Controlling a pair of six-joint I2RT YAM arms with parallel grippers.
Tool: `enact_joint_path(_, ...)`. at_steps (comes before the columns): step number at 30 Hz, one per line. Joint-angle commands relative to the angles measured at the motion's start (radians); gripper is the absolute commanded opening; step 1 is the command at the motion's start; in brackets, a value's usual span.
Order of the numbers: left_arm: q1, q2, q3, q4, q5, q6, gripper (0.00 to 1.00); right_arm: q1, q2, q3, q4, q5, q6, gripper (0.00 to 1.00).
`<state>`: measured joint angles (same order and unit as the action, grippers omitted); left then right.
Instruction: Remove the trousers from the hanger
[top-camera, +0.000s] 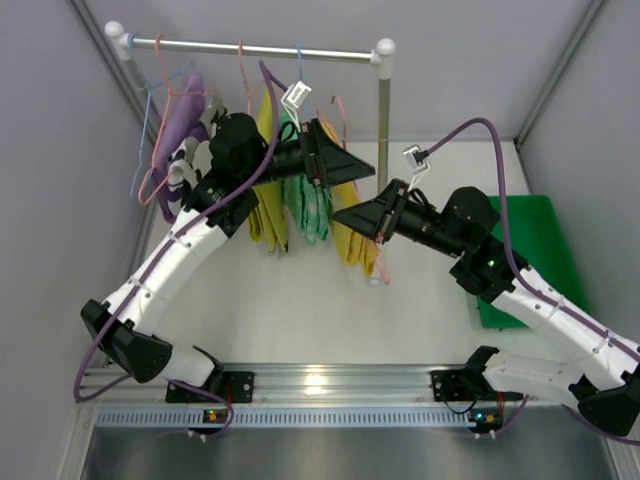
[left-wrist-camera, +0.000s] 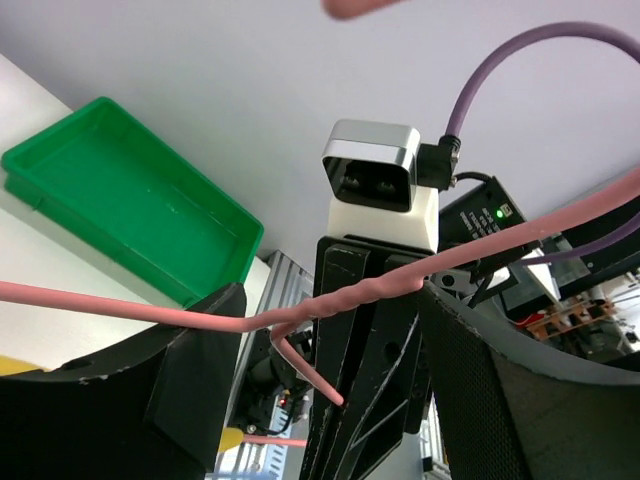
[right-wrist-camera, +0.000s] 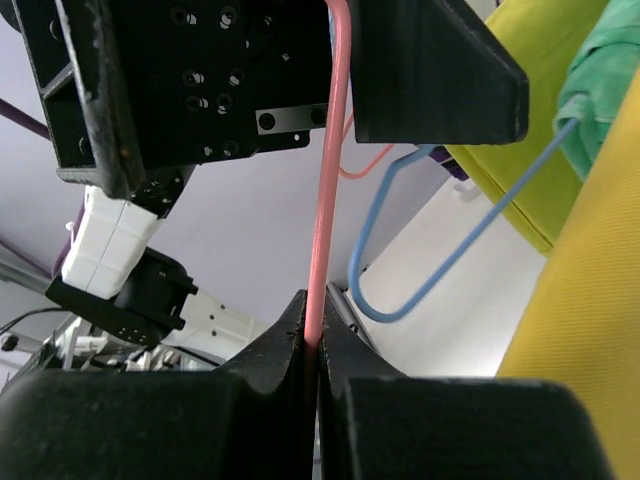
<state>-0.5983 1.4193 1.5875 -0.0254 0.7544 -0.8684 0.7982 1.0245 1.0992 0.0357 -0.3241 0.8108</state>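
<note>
Right pincer (right-wrist-camera: 315, 312) clamped on pink hanger (right-wrist-camera: 335, 150), far edge, steadying it, we judge; left pincer (left-wrist-camera: 330, 300) gapes round it.

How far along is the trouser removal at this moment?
Done: the pink hanger with the yellow trousers is off the rail. The mint green trousers and olive-yellow trousers still hang from the rail. In hand: the right gripper has its fingers shut on the pink hanger wire, and the left gripper is open around the same wire. Left: sliding each pair off its hanger.
</note>
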Motion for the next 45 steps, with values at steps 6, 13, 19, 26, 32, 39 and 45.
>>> enact_joint_path(6,-0.076,0.049,0.106,0.071,-0.003,-0.012,0.54,0.03,-0.07,0.021,0.191,0.02,-0.088,0.0)
enact_joint_path(13,-0.12,0.141,0.223,0.064,0.017,0.014,0.28,0.029,-0.102,0.021,0.136,0.043,-0.153,0.0)
enact_joint_path(19,-0.12,0.133,0.213,0.078,0.013,-0.021,0.0,0.026,-0.144,0.002,0.083,0.069,-0.255,0.47)
enact_joint_path(26,-0.12,0.066,0.207,0.041,0.023,0.009,0.0,0.024,-0.322,-0.067,-0.08,0.305,-0.602,0.99)
enact_joint_path(32,-0.118,0.067,0.212,0.07,0.062,-0.03,0.0,0.01,-0.466,-0.202,-0.172,0.475,-0.789,1.0)
enact_joint_path(39,-0.118,0.101,0.288,0.122,0.068,-0.093,0.0,0.007,-0.537,-0.396,-0.098,0.37,-0.863,1.0)
enact_joint_path(45,-0.118,0.109,0.302,0.137,0.068,-0.112,0.0,0.01,-0.551,-0.51,0.032,0.281,-0.897,1.0)
